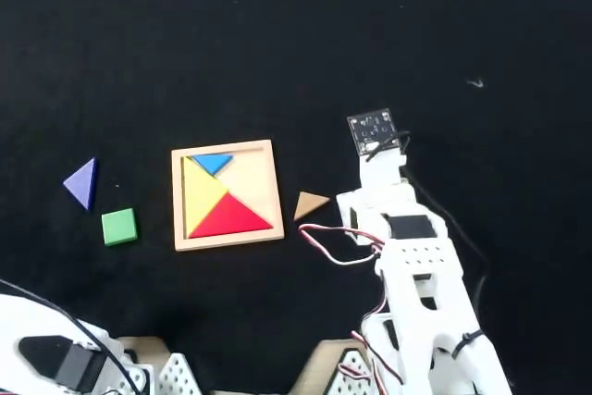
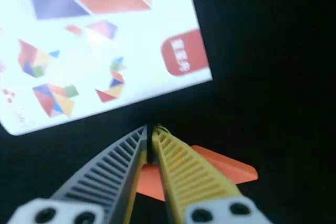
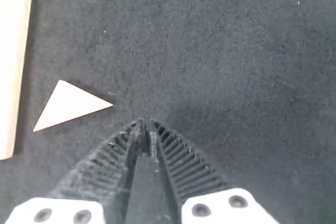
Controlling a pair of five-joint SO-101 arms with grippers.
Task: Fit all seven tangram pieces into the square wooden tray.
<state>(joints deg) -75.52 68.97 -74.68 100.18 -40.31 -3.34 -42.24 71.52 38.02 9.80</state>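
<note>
Left gripper (image 2: 149,136) was seen pinched shut above an orange piece (image 2: 228,170) — right gripper (image 3: 143,130) likewise clenched, near a tan triangle (image 3: 65,106). Print on the red label (image 2: 181,56) of the card (image 2: 105,61) could not be read.

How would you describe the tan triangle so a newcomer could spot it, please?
Find the wooden tray mid-table. Right of it in the high view, beside the right arm, lies a triangle. Only it is tan; the purple triangle and green square lie left of the tray.
</note>
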